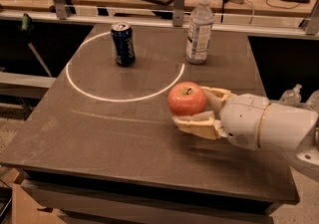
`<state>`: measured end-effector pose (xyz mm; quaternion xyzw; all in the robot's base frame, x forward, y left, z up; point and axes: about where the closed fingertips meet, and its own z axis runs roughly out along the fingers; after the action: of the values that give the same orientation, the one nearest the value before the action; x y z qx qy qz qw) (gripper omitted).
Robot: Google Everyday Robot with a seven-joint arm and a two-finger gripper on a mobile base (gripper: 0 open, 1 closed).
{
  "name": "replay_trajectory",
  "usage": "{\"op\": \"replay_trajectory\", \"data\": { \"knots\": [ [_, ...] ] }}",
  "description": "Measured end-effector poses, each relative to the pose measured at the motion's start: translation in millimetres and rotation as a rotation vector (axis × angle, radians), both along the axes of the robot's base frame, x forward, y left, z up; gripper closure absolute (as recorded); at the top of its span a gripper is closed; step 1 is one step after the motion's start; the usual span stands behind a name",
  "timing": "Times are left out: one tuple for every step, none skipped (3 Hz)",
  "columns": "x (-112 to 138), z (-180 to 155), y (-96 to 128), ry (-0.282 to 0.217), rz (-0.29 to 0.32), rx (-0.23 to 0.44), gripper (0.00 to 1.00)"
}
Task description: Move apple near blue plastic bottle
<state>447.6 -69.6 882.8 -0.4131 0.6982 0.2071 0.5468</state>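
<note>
Jaws of the gripper (192,107) are closed around the apple (186,98), one tan finger (195,124) low at its front and the other behind it, so the fruit is pinched across its widest part with the stem pointing up. The apple appears to be held just above the bench (124,138), at the right edge of the white ring (124,99) marked there. It sits in front of the blue plastic bottle (199,31) and apart from it; the soda can (122,44) stands further left. Judging by its look, the apple is firm, moderately heavy and smooth-skinned. A grip across the middle therefore suits it, while a hold nearer the top or bottom would likely let it squirt out. Hard squeezing could bruise it, and once released it may roll, so it probably needs setting down on its base. The bottle looks tall and light, and a nudge from the arm could tip it.
</note>
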Motion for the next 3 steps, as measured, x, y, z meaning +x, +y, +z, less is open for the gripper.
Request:
{"op": "replay_trajectory", "data": {
  "knots": [
    [18.1,-1.2,-23.6,-0.033,-0.111,-0.005,1.00],
    [44.5,-1.8,-41.4,-0.056,-0.164,-0.013,1.00],
    [72.9,-2.7,-53.2,-0.067,-0.188,-0.026,1.00]
  ]
}}
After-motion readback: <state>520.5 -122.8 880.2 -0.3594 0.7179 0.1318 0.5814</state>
